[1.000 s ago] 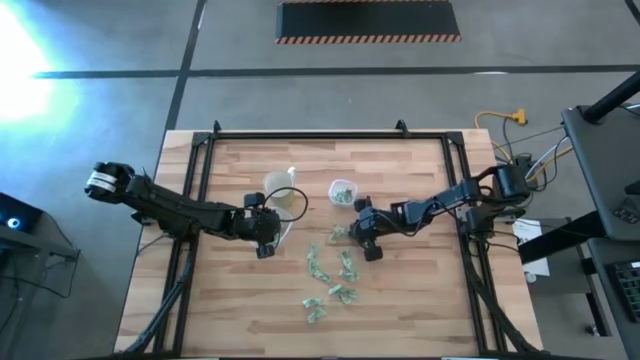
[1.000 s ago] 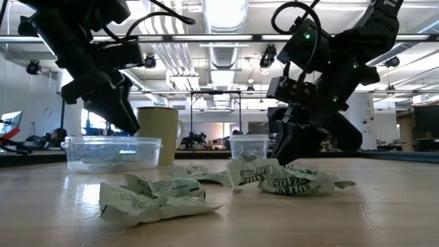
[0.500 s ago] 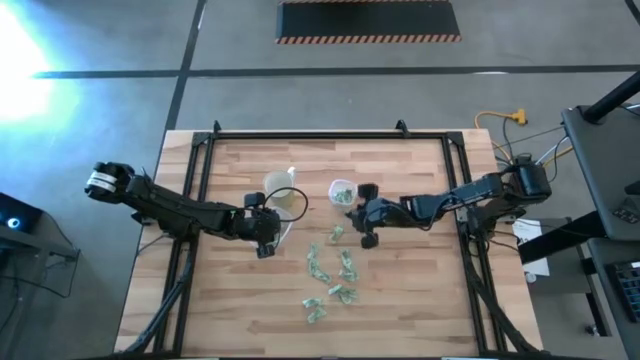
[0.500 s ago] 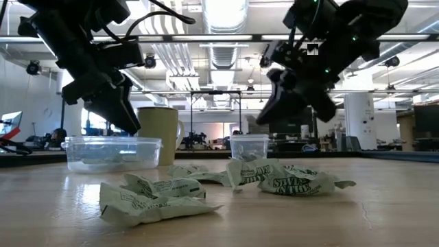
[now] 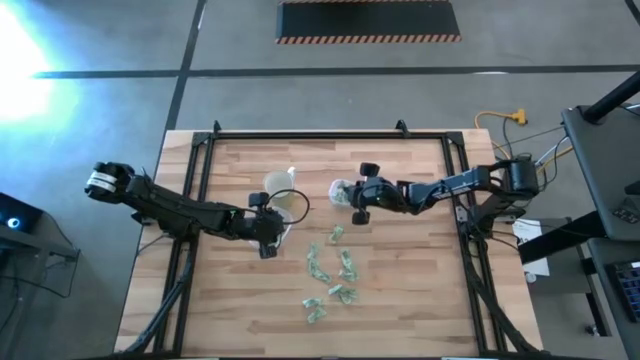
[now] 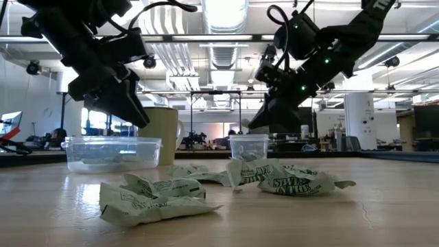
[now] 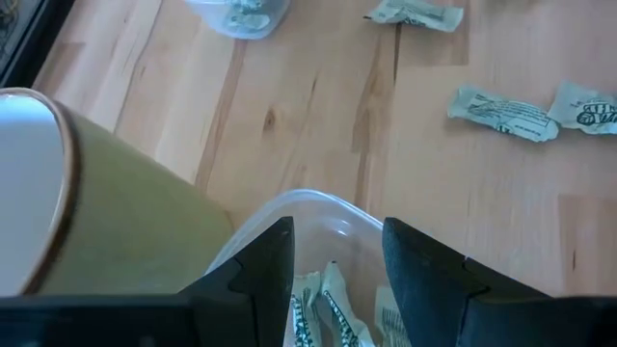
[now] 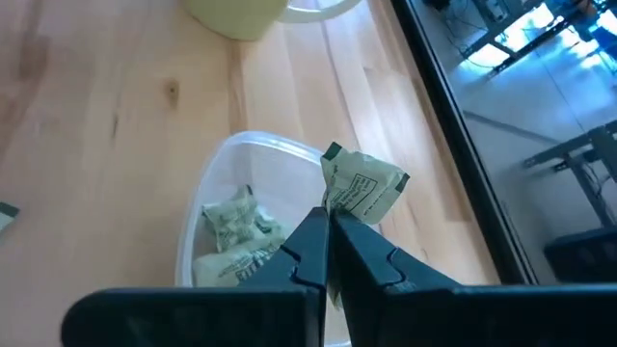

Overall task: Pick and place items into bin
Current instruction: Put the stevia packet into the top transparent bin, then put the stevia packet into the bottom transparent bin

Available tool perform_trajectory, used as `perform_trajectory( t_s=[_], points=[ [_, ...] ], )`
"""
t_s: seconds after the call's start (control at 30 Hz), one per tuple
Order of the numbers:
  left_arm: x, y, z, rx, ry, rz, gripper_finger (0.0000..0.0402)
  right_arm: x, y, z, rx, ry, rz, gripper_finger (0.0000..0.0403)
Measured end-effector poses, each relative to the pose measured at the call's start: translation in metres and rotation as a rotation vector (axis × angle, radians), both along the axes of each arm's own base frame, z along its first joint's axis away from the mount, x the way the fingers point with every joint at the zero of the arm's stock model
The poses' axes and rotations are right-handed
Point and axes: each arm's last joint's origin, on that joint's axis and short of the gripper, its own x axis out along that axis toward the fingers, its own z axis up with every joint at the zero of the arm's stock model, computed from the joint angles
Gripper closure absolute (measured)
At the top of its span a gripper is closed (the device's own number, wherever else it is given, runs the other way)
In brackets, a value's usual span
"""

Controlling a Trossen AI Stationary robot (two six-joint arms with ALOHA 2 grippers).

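Several small pale-green and white wrapped items (image 5: 335,270) lie loose on the wooden table (image 5: 420,290), near its middle. My right gripper (image 8: 328,236) is shut on one item (image 8: 364,185) above a small clear container (image 8: 207,207) that has more items lying in it. My left gripper (image 7: 337,265) stands open over a wider clear bin (image 7: 318,207) beside the yellowish cup (image 7: 87,202); this bin also has items in it. In the high view, my left gripper (image 5: 275,228) is left of centre and my right gripper (image 5: 353,200) is at the small container (image 5: 341,190). My right gripper pinches the wrapped item by its lower crinkled edge (image 8: 336,206) between its two shut fingers. The fingers slant down from the table's right side. The item sticks up past the fingertips, lifted clear above the small container's rim.
The cup (image 5: 278,183) stands by the far side of the wide bin (image 5: 292,207). A black frame (image 5: 300,135) runs around the table's edges. In the low view the loose items (image 6: 158,195) fill the foreground before both containers.
My right gripper has risen from the pile of items and gone toward the table's far edge with one item, ending above the small container, and it has tipped more level. It has stayed shut. My left gripper has tipped slightly in place.
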Motion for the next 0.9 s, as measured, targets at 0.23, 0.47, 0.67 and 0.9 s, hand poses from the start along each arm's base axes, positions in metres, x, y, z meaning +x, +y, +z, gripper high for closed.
perform_trajectory(
  t_s=[0.23, 0.47, 0.67, 0.9],
  points=[
    [0.0, 0.0, 0.0, 0.0, 0.001, 0.001, 0.0258, 0.0, 0.0, -0.001, 0.001, 0.0, 0.003, 0.039],
    [0.0, 0.0, 0.0, -0.002, 0.0, 0.002, 0.0258, -0.001, 0.0, -0.003, 0.013, 0.024, -0.005, 0.0336],
    [0.0, 0.0, 0.0, -0.003, -0.004, 0.002, 0.0258, -0.002, 0.001, 0.001, -0.003, 0.02, 0.006, 0.0292],
    [0.005, -0.001, 0.005, -0.02, -0.072, -0.009, 0.0258, -0.004, 0.015, 0.017, -0.009, -0.024, 0.047, 0.0281]
  ],
)
